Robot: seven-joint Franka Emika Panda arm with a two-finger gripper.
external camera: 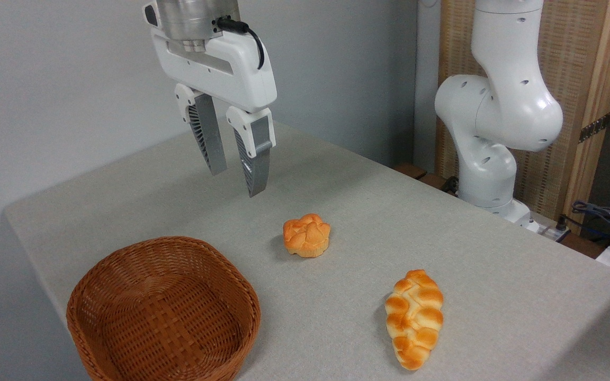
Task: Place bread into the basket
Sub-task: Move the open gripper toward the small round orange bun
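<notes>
The bread (306, 235), a small round orange-golden bun with a lumpy knotted top, sits on the grey tabletop (495, 275) near the middle of my view, resting flat and untouched. Working from the left: the basket (125, 267), brown woven wicker with a rounded-square rim, stands at the near left corner of the tabletop, and I see nothing inside it. It is apart from the bun, which lies up and to the right of its rim.

Above and a little left of the bun I have the gripper (235, 180) hanging in the air, well clear of the tabletop. Its two fingers (254, 164) point downward with a wide gap between them, fully open, and they hold nothing. Their ribbed inner faces are visible, and a black cable runs into the white gripper body at the top.

Right of the bun and nearer to me lies a longer braided oval loaf (414, 317), the same golden colour, pointing roughly toward the camera; it touches neither the bun nor the basket.

At the far right, beyond the edge of the tabletop, stands the white arm base (490, 137), with a wooden panel behind it and some cables (607, 219) lower right.
</notes>
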